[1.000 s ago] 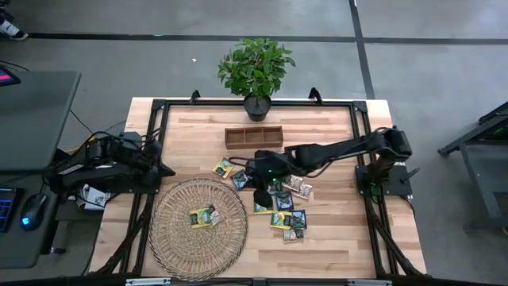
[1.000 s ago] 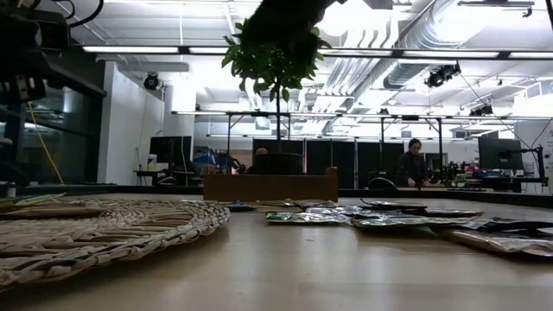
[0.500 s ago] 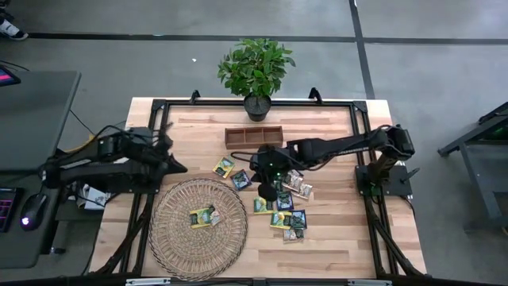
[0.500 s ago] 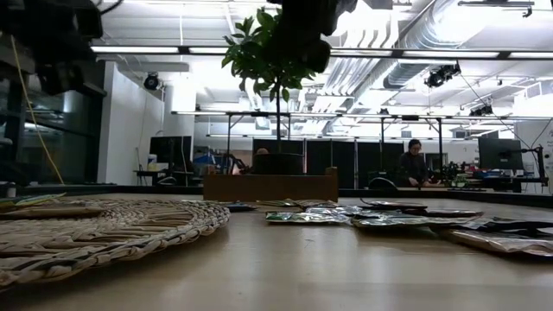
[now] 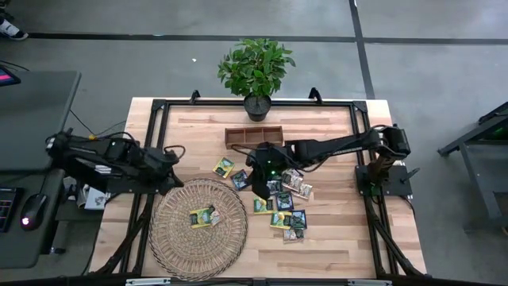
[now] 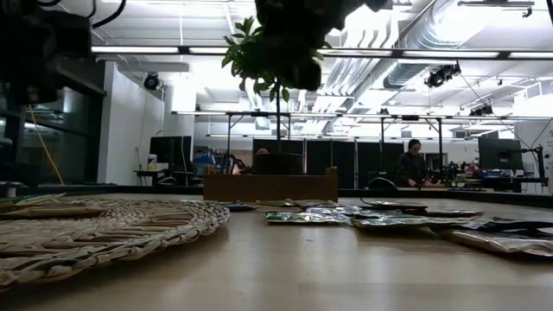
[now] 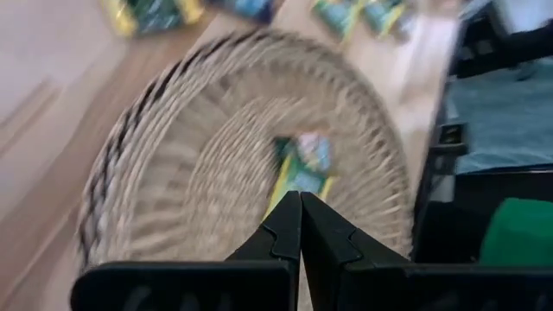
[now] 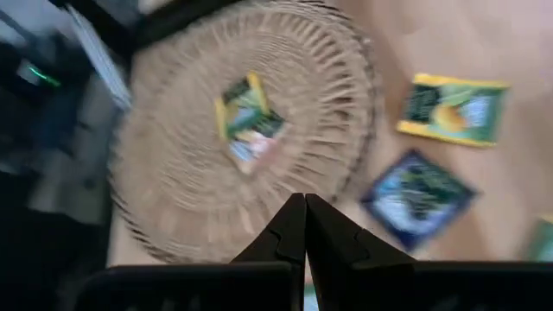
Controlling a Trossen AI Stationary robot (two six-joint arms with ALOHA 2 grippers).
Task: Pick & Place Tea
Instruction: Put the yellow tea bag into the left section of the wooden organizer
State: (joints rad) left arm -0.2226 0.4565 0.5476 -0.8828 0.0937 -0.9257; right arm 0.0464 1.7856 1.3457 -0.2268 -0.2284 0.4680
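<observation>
Several tea sachets (image 5: 282,205), yellow-green, dark and pale, lie flat on the table right of the round wicker mat (image 5: 198,226). Two more sachets (image 5: 204,216) lie on the mat's middle. My right gripper (image 5: 258,191) hangs shut above the left end of the sachet cluster, near a blue sachet (image 8: 419,199) and a yellow one (image 8: 454,108). My left gripper (image 5: 176,152) is shut in the air beyond the mat's far left rim, pointing at the sachets on the mat (image 7: 302,168). Neither gripper holds anything.
A brown wooden three-compartment tray (image 5: 254,137) stands behind the sachets, with a potted plant (image 5: 255,71) at the far edge behind it. A black frame (image 5: 159,107) runs around the table. Bare wood lies at the near right (image 5: 349,238).
My left arm has swung out from the table's left edge, and its shut gripper has gone a little toward the near side. My right gripper has sunk slightly over the sachets and shifted a little to the left. No sachet has moved.
</observation>
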